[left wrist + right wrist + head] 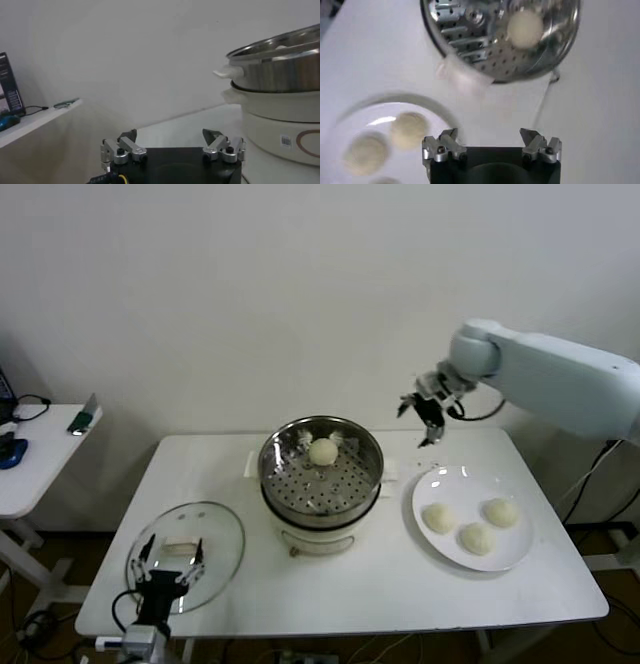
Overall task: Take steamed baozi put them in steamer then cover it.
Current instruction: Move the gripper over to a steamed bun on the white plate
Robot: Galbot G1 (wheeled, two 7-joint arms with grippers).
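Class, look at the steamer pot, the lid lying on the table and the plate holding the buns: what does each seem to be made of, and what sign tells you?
Steamer: polished metal, probably stainless steel; bright reflections, perforated tray.
Lid: clear glass; the table shows through; pale handle, perhaps plastic.
Plate: glossy white, ceramic or plastic; cannot tell which.

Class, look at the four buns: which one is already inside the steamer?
The lone bun on the steamer's perforated tray, toward the back. The other three lie on the white plate to its right.
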